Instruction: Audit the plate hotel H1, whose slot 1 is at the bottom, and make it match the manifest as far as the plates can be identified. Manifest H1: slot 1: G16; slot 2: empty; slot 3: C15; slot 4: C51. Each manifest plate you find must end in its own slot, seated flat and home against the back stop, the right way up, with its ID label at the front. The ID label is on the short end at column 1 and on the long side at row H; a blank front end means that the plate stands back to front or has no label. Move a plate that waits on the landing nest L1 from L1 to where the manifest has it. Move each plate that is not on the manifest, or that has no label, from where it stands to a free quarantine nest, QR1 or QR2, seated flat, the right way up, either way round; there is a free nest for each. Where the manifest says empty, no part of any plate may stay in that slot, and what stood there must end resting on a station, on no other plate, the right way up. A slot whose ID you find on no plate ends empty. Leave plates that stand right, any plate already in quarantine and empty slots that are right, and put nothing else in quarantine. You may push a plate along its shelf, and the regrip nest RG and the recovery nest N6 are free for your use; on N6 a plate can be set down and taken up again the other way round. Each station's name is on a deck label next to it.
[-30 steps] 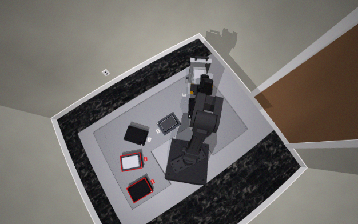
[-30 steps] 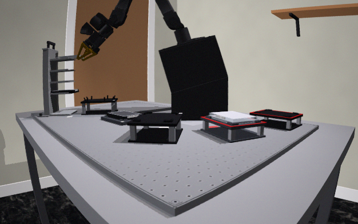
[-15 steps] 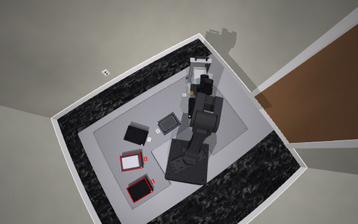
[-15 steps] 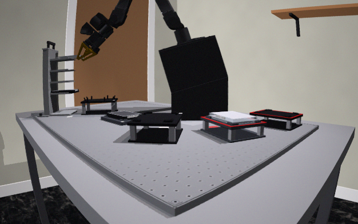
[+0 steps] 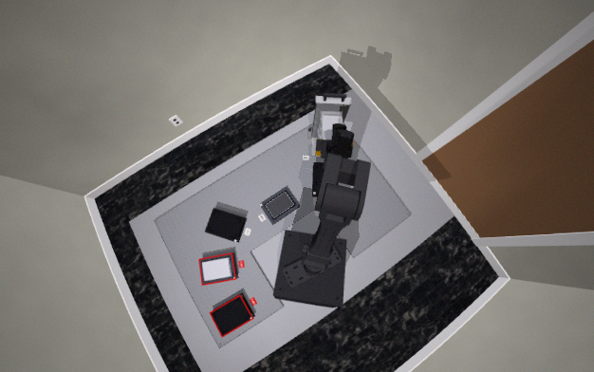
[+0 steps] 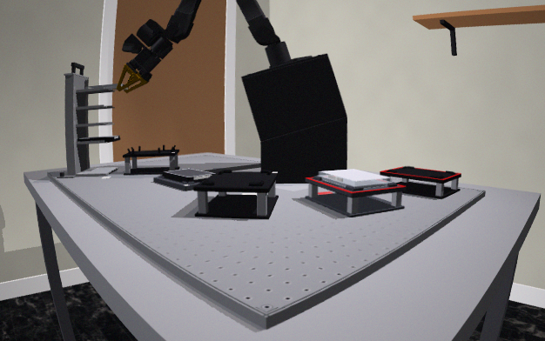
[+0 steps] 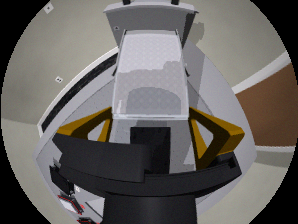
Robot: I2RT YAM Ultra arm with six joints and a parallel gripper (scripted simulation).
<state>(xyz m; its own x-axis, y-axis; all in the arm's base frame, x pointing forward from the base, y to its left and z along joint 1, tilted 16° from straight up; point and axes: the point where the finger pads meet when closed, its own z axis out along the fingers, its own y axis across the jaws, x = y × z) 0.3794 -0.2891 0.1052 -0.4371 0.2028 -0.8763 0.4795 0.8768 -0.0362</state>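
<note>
The plate hotel H1 (image 6: 71, 122) (image 5: 332, 99) stands at the table's far left corner. A pale grey plate (image 7: 149, 63) (image 6: 92, 87) (image 5: 327, 119) lies on its top shelf, slot 4. My gripper (image 6: 121, 87) (image 7: 150, 110) is open at the front end of that plate, with its yellow fingers spread to either side of it and not clamping it. A dark plate (image 6: 99, 139) lies in slot 1 at the bottom. The two middle shelves look empty. No ID labels can be read in any view.
A low nest with corner posts (image 6: 150, 154) stands beside the hotel. A grey-rimmed dark plate (image 6: 187, 175) (image 5: 281, 205) sits on a low nest. A black nest (image 6: 237, 180) (image 5: 226, 224) is mid-table. One red-edged nest holds a white plate (image 6: 354, 177) (image 5: 216, 269); the other red-edged nest (image 6: 420, 173) (image 5: 232, 314) shows black.
</note>
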